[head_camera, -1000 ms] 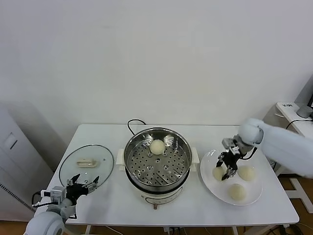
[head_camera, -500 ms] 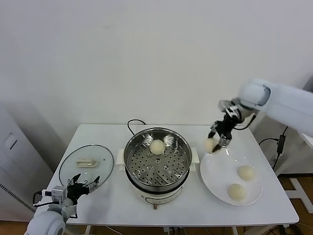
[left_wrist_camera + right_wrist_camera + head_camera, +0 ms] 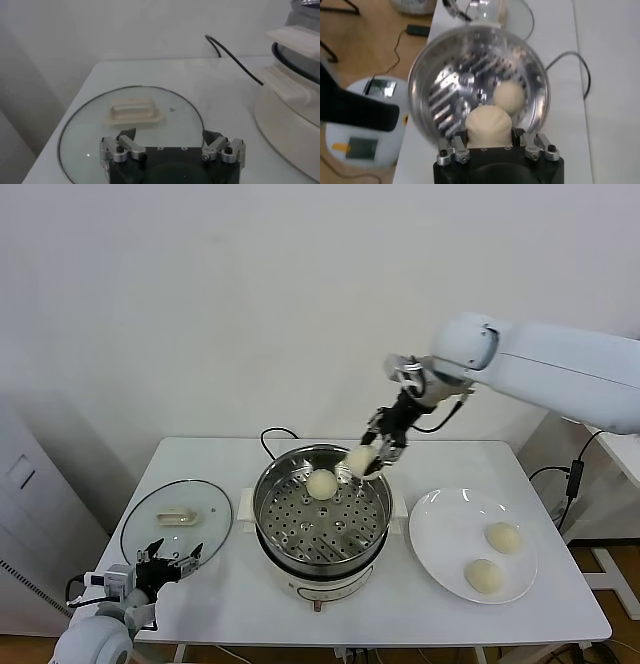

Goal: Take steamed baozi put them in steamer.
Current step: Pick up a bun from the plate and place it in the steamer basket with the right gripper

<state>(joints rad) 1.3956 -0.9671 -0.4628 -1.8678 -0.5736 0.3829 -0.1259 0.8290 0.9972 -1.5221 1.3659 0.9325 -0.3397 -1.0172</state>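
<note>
White table (image 3: 560, 604) against white wall (image 3: 250, 304)

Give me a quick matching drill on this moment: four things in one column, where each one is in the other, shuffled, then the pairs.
Things:
1. Lid
2. Held baozi
3. Left gripper
4. Plate

Places or states:
A. Carries two baozi, on the right of the steamer
B. Flat on the table, on the left of the steamer
C. Open, idle at the table's near left edge by the lid
D. Clamped in the right gripper above the steamer's rim

Pairs: 1-B, 2-D, 3-C, 4-A
</note>
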